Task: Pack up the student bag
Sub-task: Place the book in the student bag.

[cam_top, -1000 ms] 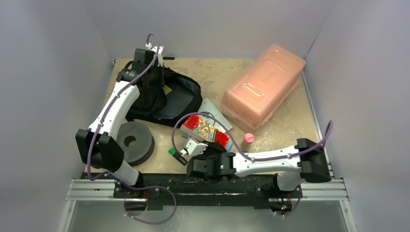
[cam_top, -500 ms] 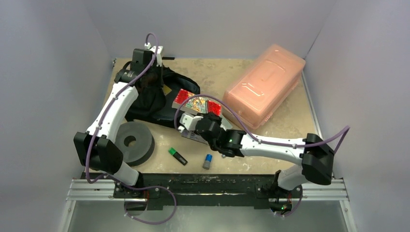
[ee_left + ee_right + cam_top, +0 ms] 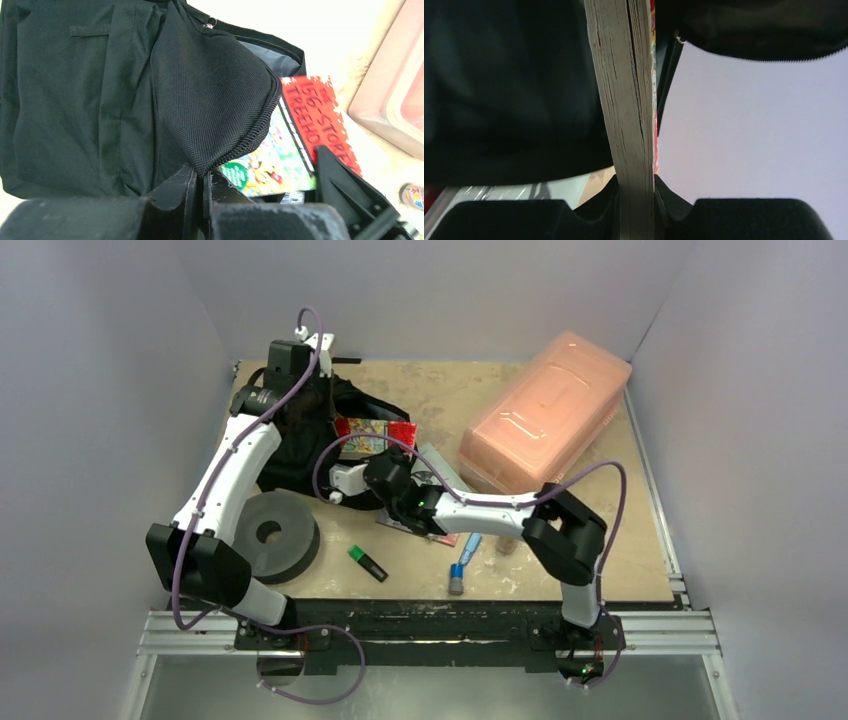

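Note:
The student bag (image 3: 300, 455), black and soft, lies at the back left with its mouth facing right. My left gripper (image 3: 206, 177) is shut on the zippered edge of the bag's flap (image 3: 215, 100) and holds it lifted; from above, the left gripper (image 3: 310, 390) sits over the bag's back part. My right gripper (image 3: 636, 187) is shut on a thick book's page edge (image 3: 626, 100). The book (image 3: 375, 433), with a red and colourful cover, is at the bag's mouth, partly under the raised flap (image 3: 280, 155). The bag's inside is dark and hidden.
A translucent pink box (image 3: 545, 420) stands at the back right. A dark grey foam ring (image 3: 272, 533) lies front left. A green marker (image 3: 367, 562) and a blue pen (image 3: 463, 562) lie at the front middle, and a flat booklet (image 3: 440, 465) lies mid-table, beneath the right arm.
The right arm has carried the book from the table's middle back and left to the bag's mouth. The left gripper has kept its hold on the flap.

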Available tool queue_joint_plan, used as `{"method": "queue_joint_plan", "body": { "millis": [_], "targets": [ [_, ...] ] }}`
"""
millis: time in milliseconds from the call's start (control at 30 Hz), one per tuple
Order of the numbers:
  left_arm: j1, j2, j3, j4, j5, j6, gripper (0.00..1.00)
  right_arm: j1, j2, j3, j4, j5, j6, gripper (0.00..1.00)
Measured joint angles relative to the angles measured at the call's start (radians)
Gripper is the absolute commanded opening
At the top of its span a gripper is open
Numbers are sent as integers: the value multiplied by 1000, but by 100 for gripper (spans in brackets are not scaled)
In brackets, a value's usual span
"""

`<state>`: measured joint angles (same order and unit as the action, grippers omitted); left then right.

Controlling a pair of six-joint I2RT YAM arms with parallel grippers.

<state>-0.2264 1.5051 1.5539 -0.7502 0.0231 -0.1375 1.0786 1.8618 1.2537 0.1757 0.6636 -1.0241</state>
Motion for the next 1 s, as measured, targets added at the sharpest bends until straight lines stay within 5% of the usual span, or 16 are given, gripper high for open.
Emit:
{"method": "queue_joint_plan", "body": {
  "millis": [467, 500, 600, 767, 1000],
  "targets": [
    [6, 0, 0, 1, 53, -9, 0, -38, 406, 442, 44, 34, -79, 1],
    [8, 0, 0, 0, 53, -9, 0, -36, 441, 484, 48, 40, -72, 7],
    [13, 1, 0, 0, 54, -10, 0, -30, 532, 587, 68, 58, -48, 61],
    [13, 2, 0, 2, 67, -18, 0, -25, 509, 508, 76, 23, 70, 97],
    [13, 4, 0, 1, 82, -29, 0, -37, 195, 174, -19, -92, 310, 99]
  ]
}}
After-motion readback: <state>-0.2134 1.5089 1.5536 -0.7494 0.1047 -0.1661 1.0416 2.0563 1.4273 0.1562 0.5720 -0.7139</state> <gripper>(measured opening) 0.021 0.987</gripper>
